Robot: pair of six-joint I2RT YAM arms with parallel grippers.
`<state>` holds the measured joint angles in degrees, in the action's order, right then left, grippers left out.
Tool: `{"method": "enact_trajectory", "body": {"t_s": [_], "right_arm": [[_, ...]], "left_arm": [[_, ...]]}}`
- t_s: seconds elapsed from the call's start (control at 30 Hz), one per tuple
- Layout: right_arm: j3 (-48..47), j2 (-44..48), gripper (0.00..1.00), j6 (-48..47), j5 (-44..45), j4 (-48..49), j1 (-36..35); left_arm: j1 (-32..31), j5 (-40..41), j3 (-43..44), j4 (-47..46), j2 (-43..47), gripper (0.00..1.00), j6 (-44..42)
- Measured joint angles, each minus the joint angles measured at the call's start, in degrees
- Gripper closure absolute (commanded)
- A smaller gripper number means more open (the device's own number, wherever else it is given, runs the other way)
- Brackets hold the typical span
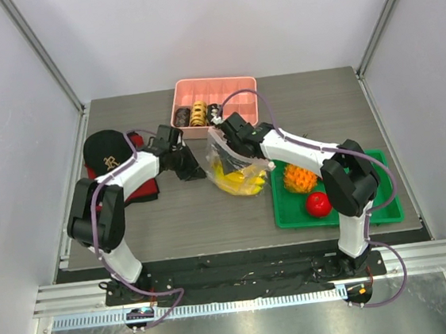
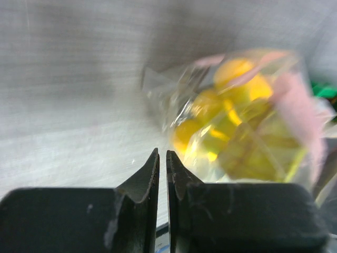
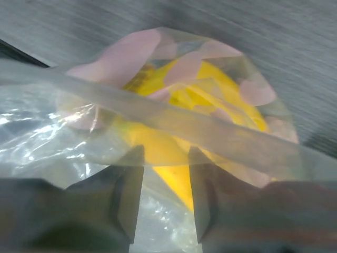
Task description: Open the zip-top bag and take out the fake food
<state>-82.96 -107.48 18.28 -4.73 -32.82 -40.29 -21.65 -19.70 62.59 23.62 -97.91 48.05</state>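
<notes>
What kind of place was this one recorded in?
Most likely a lab robot cell, not a home: plain white panels enclose the grey table, an aluminium rail runs along its near edge, and a green tray holds a plastic pineapple.

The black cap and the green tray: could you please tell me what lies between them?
The top view shows the zip-top bag, with yellow fake food inside, lying between the black cap and the green tray.

The zip-top bag [image 1: 224, 163] is clear, crinkly plastic film with glossy glints; the banana [image 1: 234, 184] inside looks smooth and shiny. The worktop [image 1: 173, 220] is matt grey with a fine wood-like grain, the cap [image 1: 106, 151] at its left edge black cloth, the green tray [image 1: 293, 222] smooth plastic.
</notes>
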Motion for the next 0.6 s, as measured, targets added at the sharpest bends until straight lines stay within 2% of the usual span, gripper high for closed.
{"method": "enact_trajectory", "body": {"t_s": [0.23,0.6], "right_arm": [[0.02,-0.33,0.58,-1.22,3.06,2.62,0.04],[1.46,-3.74,0.59,-5.29,1.86,8.70,-0.52]], "left_arm": [[0.35,-0.48,6.67,-1.81,-7.15,0.92,1.31],[-1.22,-2.23,7.48,-3.45,-9.73,0.92,2.69]]}}
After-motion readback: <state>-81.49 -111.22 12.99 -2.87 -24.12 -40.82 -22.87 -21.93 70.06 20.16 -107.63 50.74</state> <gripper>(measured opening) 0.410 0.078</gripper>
